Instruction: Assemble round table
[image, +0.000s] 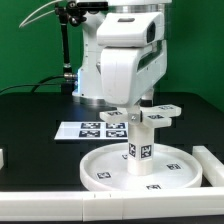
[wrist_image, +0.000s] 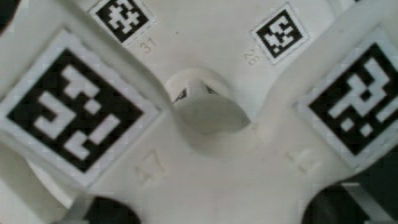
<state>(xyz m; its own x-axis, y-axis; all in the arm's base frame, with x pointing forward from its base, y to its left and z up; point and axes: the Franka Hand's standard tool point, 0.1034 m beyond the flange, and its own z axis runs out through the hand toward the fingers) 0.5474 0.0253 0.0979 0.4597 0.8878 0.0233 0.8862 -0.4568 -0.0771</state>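
Note:
The large rimmed round disc (image: 100, 172) lies flat on the black table near the front. The short thick cylinder leg (image: 140, 150) stands upright at its middle, a tag facing the camera. The cross-shaped four-armed piece (image: 163, 113) sits level on top of the leg, its tagged arms reaching toward the exterior view's right. My gripper (image: 136, 108) comes straight down onto it and is shut on the cross-shaped piece. The wrist view is filled by the cross-shaped piece (wrist_image: 205, 110), with its round hub in the middle and tags on the arms; the leg and disc show between its arms.
The marker board (image: 92, 128) lies flat behind the disc, toward the exterior view's left. A white rail block (image: 208, 160) lies beside the disc at the exterior view's right, and another (image: 3, 156) shows at the left edge. The arm's base (image: 95, 70) stands behind.

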